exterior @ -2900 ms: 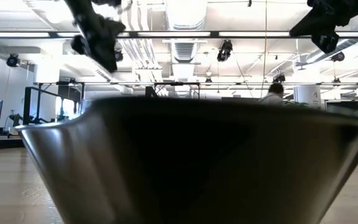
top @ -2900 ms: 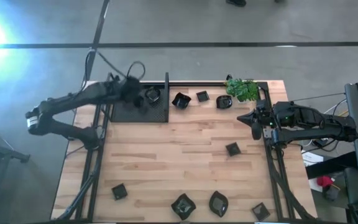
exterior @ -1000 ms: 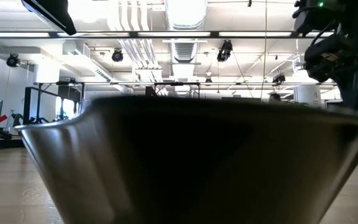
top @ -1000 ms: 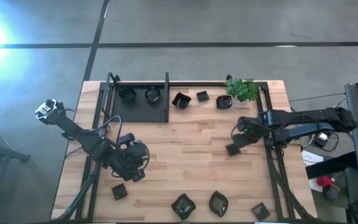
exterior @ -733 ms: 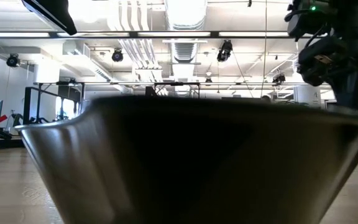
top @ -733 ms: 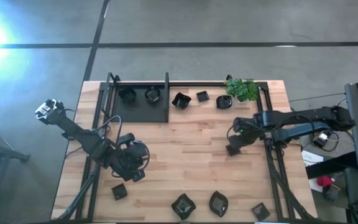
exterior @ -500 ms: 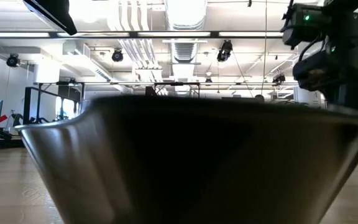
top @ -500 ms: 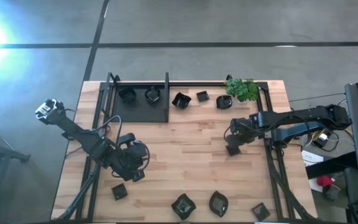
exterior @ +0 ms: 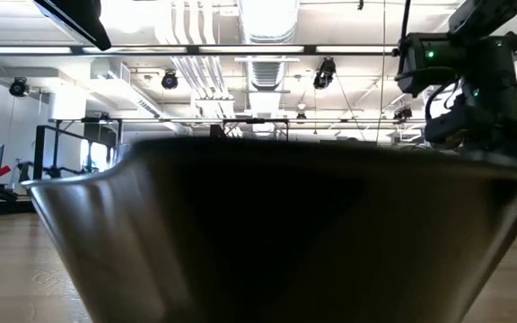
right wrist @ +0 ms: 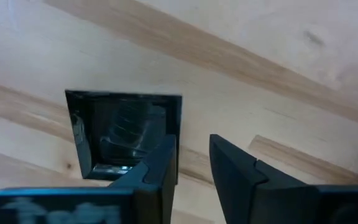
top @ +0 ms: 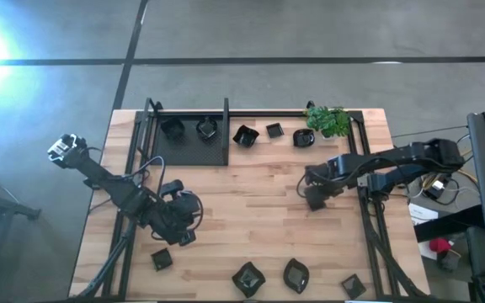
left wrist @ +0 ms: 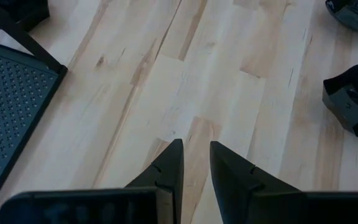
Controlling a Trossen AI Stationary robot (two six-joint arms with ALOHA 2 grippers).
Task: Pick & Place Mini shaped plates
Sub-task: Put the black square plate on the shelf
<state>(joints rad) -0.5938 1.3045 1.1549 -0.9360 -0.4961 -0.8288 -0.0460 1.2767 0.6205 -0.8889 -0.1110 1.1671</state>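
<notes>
Bench (top: 251,210): wood top, plates scattered along its upper and lower edges in the high view, so both arms have reach to some.

Tray (top: 194,148), upper left of the bench, is the likely drop zone: two plates (top: 173,128) already sit at its far edge, placed rather than scattered. Three more plates plus a small plant (top: 327,120) line up just right of it along the top edge.

Left arm sits at lower left of the high view, left gripper (top: 181,220) above bare wood, near a square plate (top: 161,259) at lower left. Its fingers (left wrist: 169,167) stand a little apart with nothing between them. My read is it's staged for that plate, not yet on it.

Right arm reaches in from the right edge, right gripper (top: 313,190) low over the square plate (top: 314,200) at centre right. In the right wrist view that plate (right wrist: 123,134) lies flat on the wood and one finger (right wrist: 160,163) hangs over its rim edge, the other outside it over bare wood. Fingers are parted, not clamped. Looks like a rim pinch being set up: one finger inside the dish, one outside the wall. Plate not lifted.

Remaining plates: three along the bottom edge, one (top: 296,275) at lower left. The low view is blocked by a dark dish (exterior: 276,233) right at the lens.
</notes>
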